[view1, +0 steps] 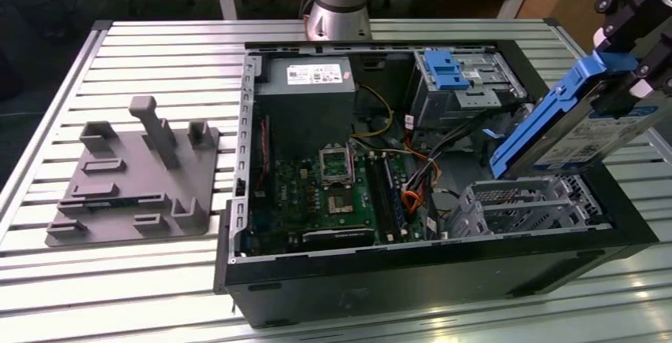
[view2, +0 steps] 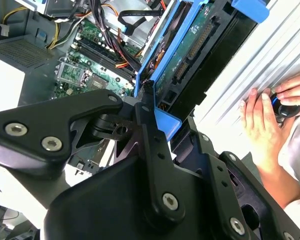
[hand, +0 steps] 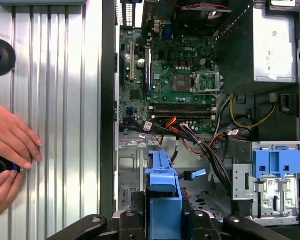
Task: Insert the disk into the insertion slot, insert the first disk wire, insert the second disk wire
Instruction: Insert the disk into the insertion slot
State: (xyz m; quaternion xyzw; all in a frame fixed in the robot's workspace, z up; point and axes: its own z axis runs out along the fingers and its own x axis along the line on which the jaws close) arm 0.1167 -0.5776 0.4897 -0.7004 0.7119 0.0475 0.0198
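The disk (view1: 583, 134) is a silver drive with a white label in a bright blue carrier frame. It hangs tilted above the open computer case (view1: 420, 256), at the exterior view's right. My gripper (view1: 622, 75) is shut on its upper end. Just below it stands the insertion slot (view1: 525, 205), a low perforated silver cage inside the case. In the second wrist view the disk (view2: 190, 50) shows its green circuit side between my black fingers (view2: 149, 112). In the first wrist view its blue carrier (hand: 162, 182) sits in my gripper (hand: 162, 222), over the cage (hand: 131, 167).
A bundle of black and orange wires (view1: 420, 178) runs across the case beside the slot. A taller cage with a blue latch (view1: 467, 79) stands behind it. A person's hands (hand: 10, 145) rest on the slatted table by the case. A grey fixture (view1: 137, 178) lies at the exterior view's left.
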